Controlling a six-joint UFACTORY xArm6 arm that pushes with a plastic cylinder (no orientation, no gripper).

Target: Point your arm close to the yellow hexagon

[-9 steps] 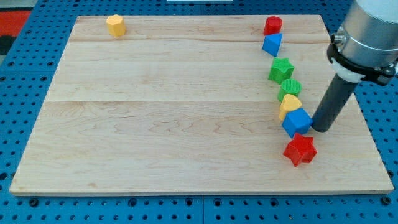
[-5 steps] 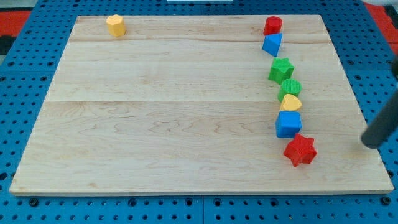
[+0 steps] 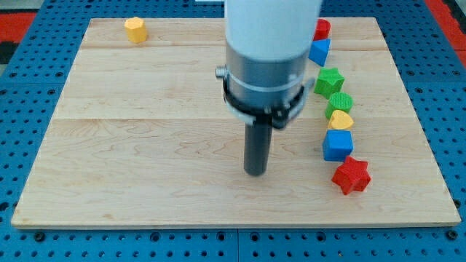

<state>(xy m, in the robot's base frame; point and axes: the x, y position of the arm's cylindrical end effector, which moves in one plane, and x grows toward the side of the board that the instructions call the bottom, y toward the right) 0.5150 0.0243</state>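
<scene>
Blue pegboard is showing all round a pale wooden bench (image 3: 145, 145), on which every block is resting. The yellow hexagon (image 3: 135, 29) is sitting alone near the bench's far corner, at about ten o'clock from my tip (image 3: 255, 173) and well apart from it. The tip is being held on bare wood a little toward five o'clock of the bench's middle, touching no block. No jaws are carried by the tool; it is only a straight dark rod, so nothing is being spread, pressed together or pinched.

A column of blocks is lying from about one o'clock to three o'clock from the tip: a red block (image 3: 321, 29) partly hidden by the arm, a blue block (image 3: 319, 52), a green star (image 3: 329, 80), a green round block (image 3: 339, 102), a small yellow block (image 3: 340, 119), a blue cube (image 3: 337, 145) and a red star (image 3: 351, 175).

For the step to be done well, the tip is best being steered straight toward ten o'clock, away from that column, across wood that is carrying nothing. The approach should be slowed near the hexagon and halted just beside it, since by judgement a light block so near the bench's edge could be nudged off by any contact.
</scene>
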